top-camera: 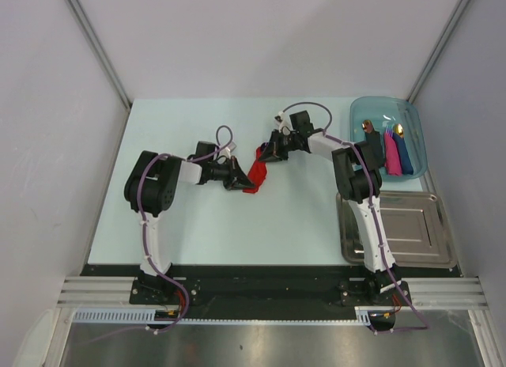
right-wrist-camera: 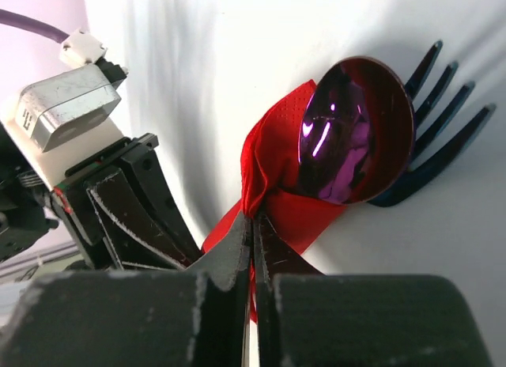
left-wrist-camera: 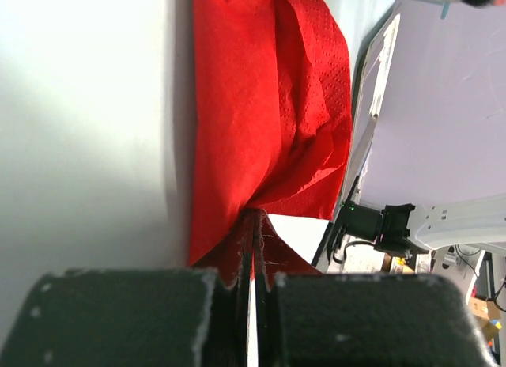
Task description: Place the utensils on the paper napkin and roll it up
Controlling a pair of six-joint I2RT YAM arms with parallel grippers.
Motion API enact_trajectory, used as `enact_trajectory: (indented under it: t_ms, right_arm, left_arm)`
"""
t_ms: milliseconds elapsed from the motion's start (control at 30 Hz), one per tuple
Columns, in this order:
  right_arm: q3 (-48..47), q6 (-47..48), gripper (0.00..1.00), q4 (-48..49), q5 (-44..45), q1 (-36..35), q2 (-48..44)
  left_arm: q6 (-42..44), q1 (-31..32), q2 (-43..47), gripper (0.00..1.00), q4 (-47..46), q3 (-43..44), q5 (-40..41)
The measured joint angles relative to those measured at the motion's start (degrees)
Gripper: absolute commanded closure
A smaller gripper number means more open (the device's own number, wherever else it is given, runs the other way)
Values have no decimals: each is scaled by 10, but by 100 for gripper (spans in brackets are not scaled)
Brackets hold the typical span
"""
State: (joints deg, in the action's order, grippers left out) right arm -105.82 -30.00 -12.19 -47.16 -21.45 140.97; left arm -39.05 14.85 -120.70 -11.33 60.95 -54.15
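Top external: red napkin (top-camera: 255, 175); bin (top-camera: 379, 110), tray (top-camera: 419, 232) rightward

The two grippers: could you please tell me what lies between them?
The red napkin, pinched by the left gripper and right gripper; the top view shows it.

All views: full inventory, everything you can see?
paper napkin: 1, red, table centre, bunched between the grippers
spoon: 1, shiny purple bowl, on the napkin
fork: 1, dark blue, tines showing from under the spoon bowl
plastic bin: 1, clear teal, far right of table
napkin rolls: at least 2, pink and blue, in the bin, spoon heads poking out
metal tray: 1, silver, near right of table
table: 1, pale
left gripper: 1, black, shut on the napkin
right gripper: 1, black, shut on the napkin
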Motion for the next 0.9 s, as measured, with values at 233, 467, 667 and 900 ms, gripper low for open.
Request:
enact_trajectory:
  t_ms: [233,467,667,900]
  right_arm:
    - [0,-2,100,21,-28,3,11]
    - [0,-2,100,24,-31,3,12]
    - [0,0,100,24,-31,3,12]
    - [0,0,100,24,-31,5,12]
  left_arm:
    - [-16,-4,20,84,-28,-16,-4]
    - [-54,-19,45,75,-59,-2,-7]
    - [-98,-42,43,72,-95,0,2]
    - [-116,-30,22,85,-105,7,9]
